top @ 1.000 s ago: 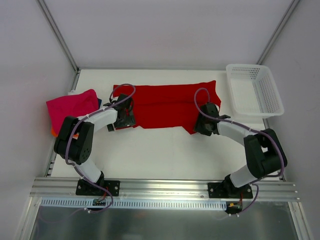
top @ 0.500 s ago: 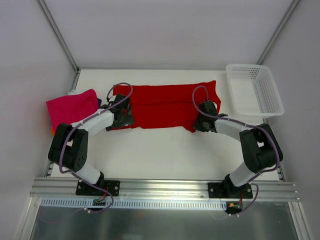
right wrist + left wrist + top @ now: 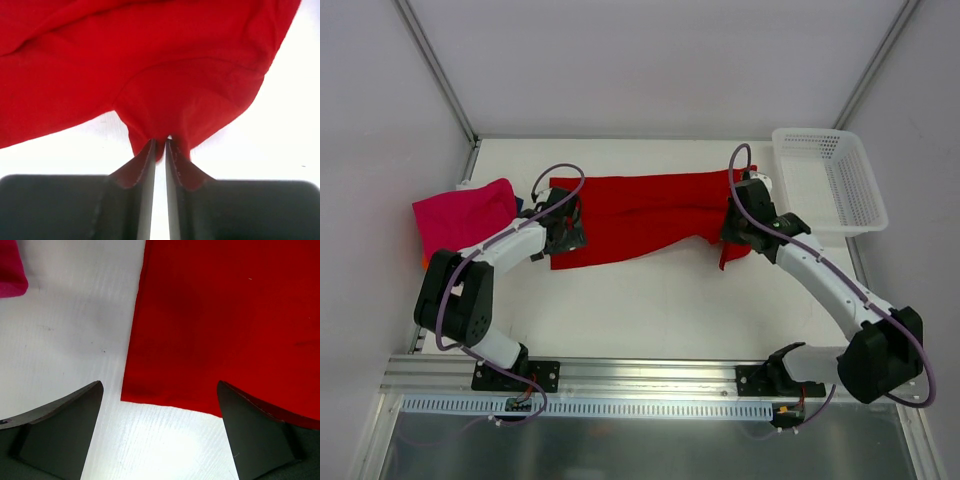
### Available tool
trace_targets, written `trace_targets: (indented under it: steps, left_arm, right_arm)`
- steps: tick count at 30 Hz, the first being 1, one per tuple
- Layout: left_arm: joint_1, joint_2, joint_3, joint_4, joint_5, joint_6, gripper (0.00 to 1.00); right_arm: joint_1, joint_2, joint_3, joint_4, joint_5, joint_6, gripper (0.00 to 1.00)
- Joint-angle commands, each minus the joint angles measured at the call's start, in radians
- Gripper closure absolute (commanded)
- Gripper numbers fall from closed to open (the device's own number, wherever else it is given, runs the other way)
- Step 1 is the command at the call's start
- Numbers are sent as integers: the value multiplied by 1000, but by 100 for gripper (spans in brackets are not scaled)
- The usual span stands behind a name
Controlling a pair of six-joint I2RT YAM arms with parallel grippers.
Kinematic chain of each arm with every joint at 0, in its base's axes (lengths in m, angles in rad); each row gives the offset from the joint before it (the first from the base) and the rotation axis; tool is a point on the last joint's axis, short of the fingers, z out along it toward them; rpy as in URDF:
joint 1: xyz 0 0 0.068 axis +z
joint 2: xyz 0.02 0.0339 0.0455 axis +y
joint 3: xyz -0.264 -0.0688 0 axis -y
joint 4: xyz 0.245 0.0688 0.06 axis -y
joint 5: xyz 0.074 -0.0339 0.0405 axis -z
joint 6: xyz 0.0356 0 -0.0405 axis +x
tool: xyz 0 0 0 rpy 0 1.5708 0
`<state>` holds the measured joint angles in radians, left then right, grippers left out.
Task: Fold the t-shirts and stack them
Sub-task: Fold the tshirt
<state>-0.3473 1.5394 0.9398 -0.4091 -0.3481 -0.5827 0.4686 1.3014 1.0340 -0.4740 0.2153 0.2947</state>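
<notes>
The red t-shirt [image 3: 640, 215] lies spread across the middle of the table. Its right end is raised off the surface, with a flap hanging down. My right gripper [image 3: 735, 225] is shut on that end, and in the right wrist view a fold of the red t-shirt [image 3: 150, 60] is pinched at the tips of my right gripper [image 3: 160, 142]. At the shirt's near left corner my left gripper [image 3: 565, 235] is low and open. In the left wrist view the corner of the red t-shirt [image 3: 225, 315] lies between the spread fingers of my left gripper [image 3: 159, 390], untouched.
A folded magenta-pink shirt [image 3: 465, 212] tops a pile at the table's left edge, with an orange sliver [image 3: 426, 264] under it; the magenta-pink shirt [image 3: 11, 270] also shows in the left wrist view. A white mesh basket [image 3: 873, 222] stands at the back right.
My right gripper closed on the shirt's right end, then rose and swung back and right with it, so that end now hangs. The left gripper has barely moved and stays open.
</notes>
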Motion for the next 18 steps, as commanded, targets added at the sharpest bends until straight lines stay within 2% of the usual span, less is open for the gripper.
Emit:
trace_targets:
  steps: [1,3,4,7,14,18]
  left_arm:
    - [-7,16,14,-25,14,11,1]
    - [-5,19,11,-23,18,11,1]
    - [-5,19,8,-25,20,11,1]
    - [-5,11,4,-25,15,15,1]
    - [-4,7,-7,-39,-11,18,1]
    - [-4,25,-16,-57,-46,-12,6]
  right_arm:
    - [5,-31,21,-144,70,-34,83]
    - [5,-25,8,-135,55,-31,72]
    - [4,-18,2,-129,50,-28,61]
    - [7,-7,-38,-88,29,-16,52]
    - [21,-16,-118,-61,59,4,49]
    - [22,-14,-137,-90,131,23,48]
